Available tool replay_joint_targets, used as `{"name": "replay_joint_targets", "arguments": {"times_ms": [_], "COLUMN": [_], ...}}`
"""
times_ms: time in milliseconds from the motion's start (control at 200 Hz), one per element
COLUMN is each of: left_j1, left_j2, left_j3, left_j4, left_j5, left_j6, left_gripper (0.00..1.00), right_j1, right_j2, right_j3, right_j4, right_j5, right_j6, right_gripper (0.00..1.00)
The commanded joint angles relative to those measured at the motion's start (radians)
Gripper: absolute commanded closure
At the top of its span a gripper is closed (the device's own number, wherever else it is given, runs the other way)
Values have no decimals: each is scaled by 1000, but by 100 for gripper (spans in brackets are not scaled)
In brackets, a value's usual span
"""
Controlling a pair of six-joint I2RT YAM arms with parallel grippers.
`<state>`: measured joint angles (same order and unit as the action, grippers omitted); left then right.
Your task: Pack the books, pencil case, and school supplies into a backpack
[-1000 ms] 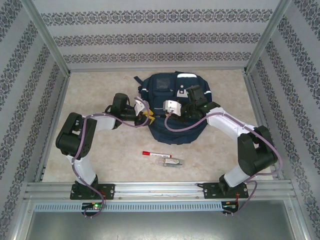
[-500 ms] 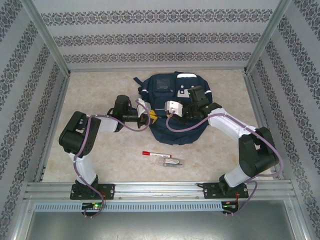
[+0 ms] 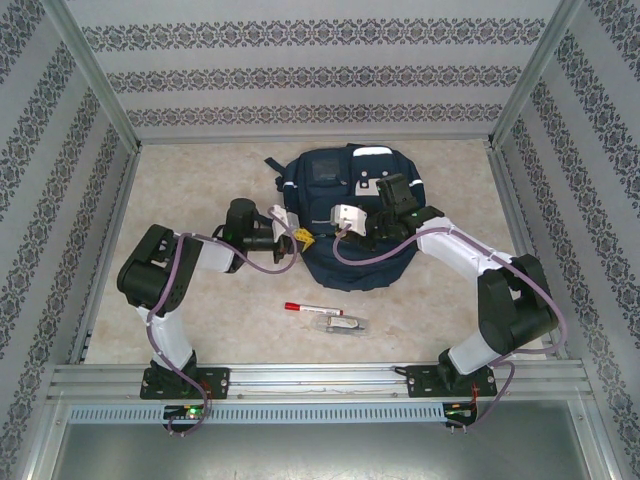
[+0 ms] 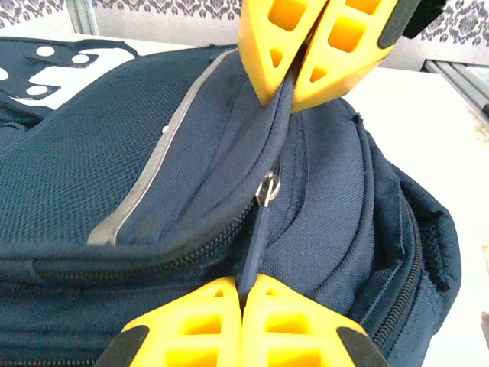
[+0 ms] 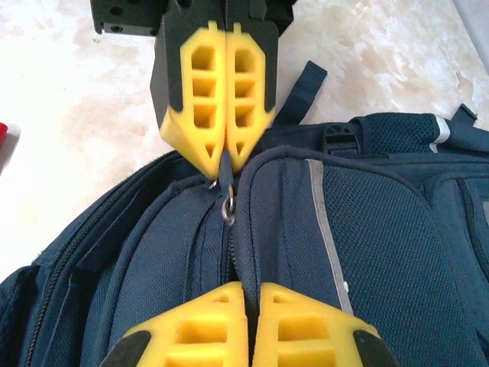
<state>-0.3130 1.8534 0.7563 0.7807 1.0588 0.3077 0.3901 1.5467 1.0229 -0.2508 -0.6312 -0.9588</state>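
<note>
Beige, marble-patterned desk fills a booth whose pale walls carry dark floral bands. A silver metal rail runs along the near edge, where two arms are bolted.

From the top, the left arm bends inward towards the middle of the desk. Its left hand is at the near left edge of a navy backpack, which lies flat at the centre back of the desk. The right hand comes close to it from the right, and the right arm curves back to its base. Nearer the rail, well apart from the bag, a white marker pen with a red cap lies on the bare desk. A clear-wrapped item lies just beside it to the right.

The left wrist view shows detail the top view cannot. The left hand's yellow fingers are clenched on a dark zip pull hanging from a metal ring. Zip teeth to the left are meshed, and a grey stripe crosses the pocket. The bag's inside is hidden.

The right wrist view shows the right hand clamped on a fold of backpack fabric beside that zip.
</note>
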Motion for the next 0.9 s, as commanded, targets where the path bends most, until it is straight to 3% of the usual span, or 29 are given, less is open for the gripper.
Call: {"name": "replay_joint_targets", "arguments": {"times_ms": [0,95,180,270,470,615,759,814,894], "left_j1": [49,72,105,126,112,87,74,74,74], "left_j2": [-39,-106,-77,-46,8,42,19,-21,-104], "left_j3": [-18,-27,-28,-2,109,191,182,160,122], "left_j4": [128,-44,67,92,-55,-212,-222,-216,-221], "left_j5": [-19,-120,-108,-176,-384,-464,-512,-523,-511], "left_j6": [-48,59,-46,-144,-199,-187,-184,-196,-184], "left_gripper": [100,100,100,100,100,100,100,83,65], "right_j1": [-27,-36,-36,-28,-12,18,39,43,43], "right_j2": [-64,-89,-100,-121,-181,-200,-169,-155,-130], "right_j3": [-4,-24,-28,-49,-100,-130,-114,-112,-119], "right_j4": [-47,-48,-52,-52,-26,12,32,46,101], "right_j5": [-85,-98,-94,-102,-90,-88,-83,-67,-18], "right_j6": [-42,-71,-87,-112,-143,-124,-69,-44,7], "right_gripper": [100,100,100,100,100,100,100,100,79]}}
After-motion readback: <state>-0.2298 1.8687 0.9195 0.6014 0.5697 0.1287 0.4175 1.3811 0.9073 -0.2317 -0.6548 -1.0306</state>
